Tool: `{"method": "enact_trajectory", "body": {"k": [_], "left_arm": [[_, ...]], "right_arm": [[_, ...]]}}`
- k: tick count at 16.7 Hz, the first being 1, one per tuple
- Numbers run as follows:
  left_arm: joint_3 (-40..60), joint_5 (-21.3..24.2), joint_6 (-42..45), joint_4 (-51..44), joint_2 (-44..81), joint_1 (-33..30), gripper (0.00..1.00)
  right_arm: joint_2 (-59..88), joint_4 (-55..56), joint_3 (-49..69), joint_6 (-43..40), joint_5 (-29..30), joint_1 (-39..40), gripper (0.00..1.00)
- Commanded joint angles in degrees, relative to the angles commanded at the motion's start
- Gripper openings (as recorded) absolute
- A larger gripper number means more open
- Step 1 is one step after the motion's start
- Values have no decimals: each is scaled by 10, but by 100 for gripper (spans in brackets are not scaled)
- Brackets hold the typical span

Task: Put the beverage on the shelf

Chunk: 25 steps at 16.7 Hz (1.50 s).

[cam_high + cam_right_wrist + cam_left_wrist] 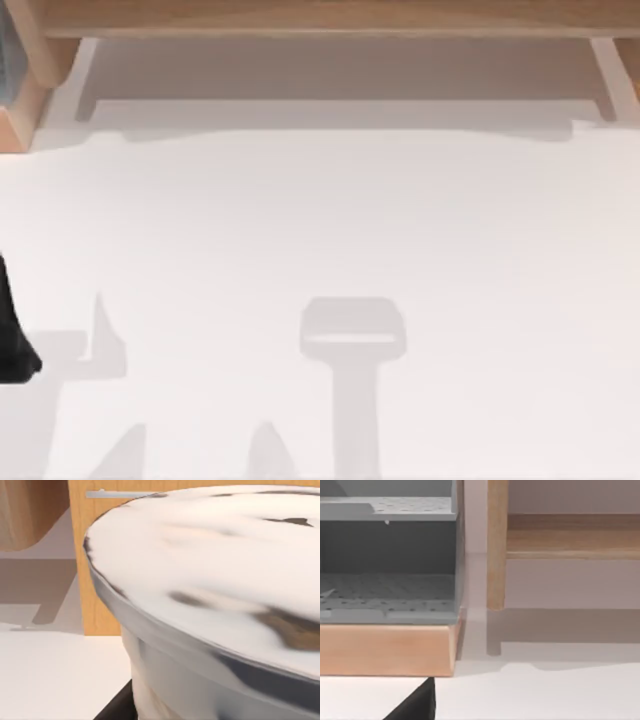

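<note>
The top view looks straight down on the white table [320, 250], with the shelf [330, 18] along its far edge. The left wrist view sits low, near the table, facing level at a shelf upright [496, 545] and a grey rack [387, 555] beside it. The right wrist view is pressed close against a can [215, 605], with shelf wood [100, 555] beyond it. All three views share the shelf and table.

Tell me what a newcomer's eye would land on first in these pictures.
First, the big silvery-white can, seen very close in the right wrist view. Next, the tan wooden shelf spanning the far edge of the white table, and a grey rack on a wooden base beside the shelf's upright.
</note>
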Motion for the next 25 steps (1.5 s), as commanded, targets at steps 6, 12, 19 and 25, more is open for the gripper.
{"method": "enact_trajectory", "body": {"k": [6,12,19,25], "left_arm": [[0,0,0,0,0,0,100],[0,0,0,0,0,0,100],[0,0,0,0,0,0,100],[0,0,0,0,0,0,100]], "right_arm": [[-6,2,6,0,2,4,0],[-75,-11,59,-8,63,106,0],[-145,-142,152,-5,205,318,0],[-135,-331,309,14,365,459,0]]}}
